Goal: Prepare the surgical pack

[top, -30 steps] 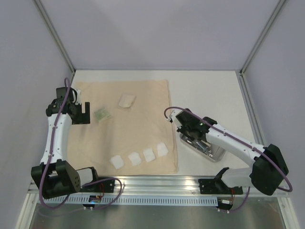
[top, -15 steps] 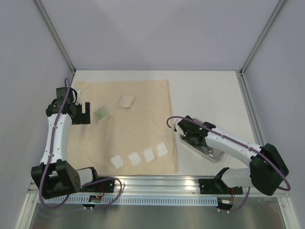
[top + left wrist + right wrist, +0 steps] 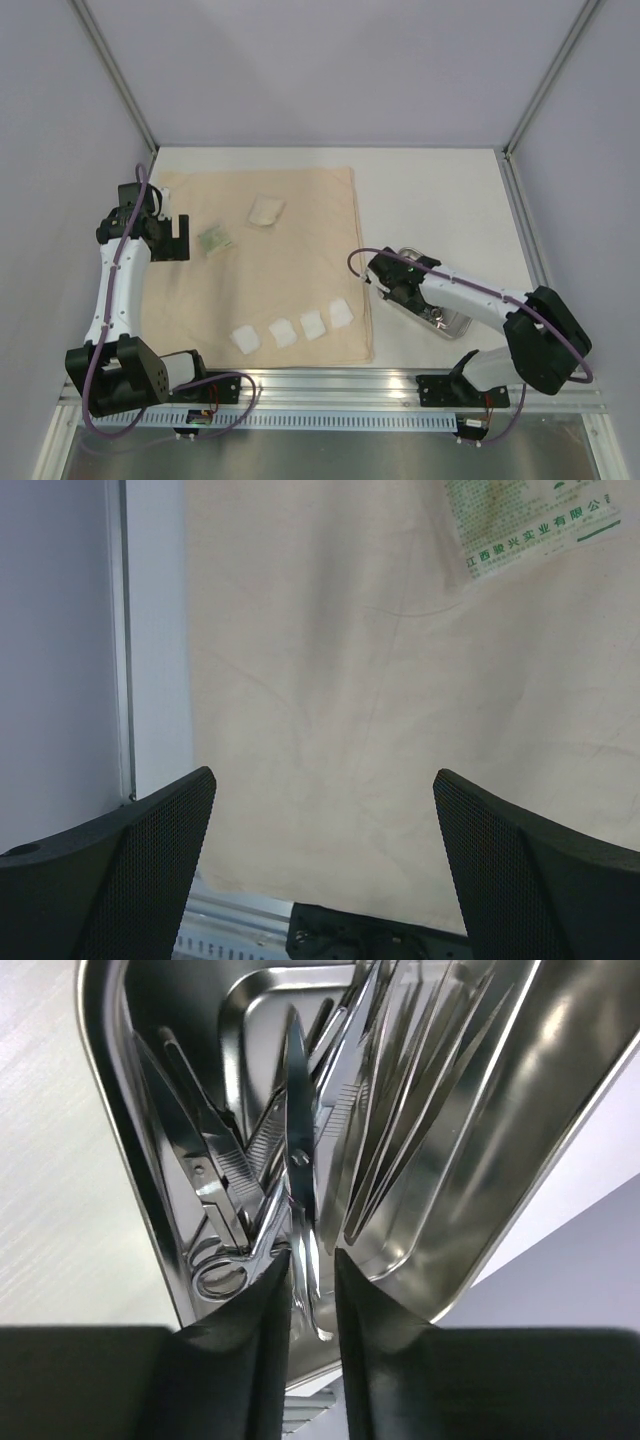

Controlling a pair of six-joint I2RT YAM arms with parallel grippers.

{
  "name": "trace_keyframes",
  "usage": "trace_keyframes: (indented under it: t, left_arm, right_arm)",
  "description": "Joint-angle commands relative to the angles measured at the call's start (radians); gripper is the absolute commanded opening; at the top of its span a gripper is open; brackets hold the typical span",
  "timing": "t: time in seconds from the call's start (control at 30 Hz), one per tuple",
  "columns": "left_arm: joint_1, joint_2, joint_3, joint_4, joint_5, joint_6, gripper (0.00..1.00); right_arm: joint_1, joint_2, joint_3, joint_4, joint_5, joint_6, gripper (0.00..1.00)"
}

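Several steel instruments lie in the tray (image 3: 458, 326), which sits on the bare bench just beside the right edge of the cloth (image 3: 290, 260), toward the near right corner. The tray's long axis runs diagonally, far-left to near-right. The scissors (image 3: 215, 1210) and tweezers (image 3: 400, 1090) lie along that axis, ring handles at the end under the right gripper (image 3: 312, 1270) and tips pointing away.

That gripper's fingers stand narrowly apart with one slim instrument (image 3: 300, 1160) between them; I cannot tell whether they clamp it. The step looks like picking out a single tool. It needs a squeeze across the shank near the pivot and a straight lift, so neighbouring tools don't snag.

The left gripper (image 3: 320, 810) hangs wide apart over the cloth's left edge, holding nothing.
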Motion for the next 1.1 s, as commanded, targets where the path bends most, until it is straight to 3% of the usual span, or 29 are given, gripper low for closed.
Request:
trace_keyframes:
  t: [0.0, 0.23, 0.37, 0.5, 0.53, 0.57, 0.7, 0.83, 1.07]
  left_arm:
    - [0.006, -0.024, 0.038, -0.008, 0.015, 0.001, 1.0]
    - [0.006, -0.023, 0.038, -0.008, 0.02, 0.001, 1.0]
    - [0.006, -0.024, 0.035, -0.008, 0.038, 0.01, 1.0]
    - [0.006, -0.035, 0.03, -0.016, 0.064, 0.025, 1.0]
    - [0.006, -0.038, 0.029, -0.017, 0.072, 0.03, 0.99]
    - [0.004, -0.039, 0.03, -0.022, 0.085, 0.035, 0.98]
    - [0.006, -0.055, 0.023, -0.03, 0.127, 0.048, 0.95]
    - [0.006, -0.067, 0.006, -0.036, 0.17, 0.067, 0.93]
    - [0.006, -0.079, 0.003, -0.036, 0.201, 0.07, 0.93]
  right_arm:
    - [-0.004, -0.002, 0.057, -0.012, 0.067, 0.006, 0.27]
    - [-0.004, -0.043, 0.198, -0.078, 0.173, 0.074, 0.42]
    - [-0.001, -0.037, 0.362, -0.113, 0.169, 0.257, 0.46]
    - [-0.001, -0.051, 0.444, 0.01, -0.058, 0.506, 0.48]
    - [0.001, -0.06, 0.403, 0.066, -0.196, 0.547, 0.49]
    - [-0.001, -0.08, 0.369, 0.196, -0.265, 0.64, 0.5]
    - [0.001, -0.091, 0.202, 0.45, -0.469, 0.835, 0.52]
    - [0.004, -0.005, 0.179, 0.442, -0.543, 0.867, 0.5]
    - [0.005, 0.13, 0.189, 0.398, -0.646, 0.815, 0.36]
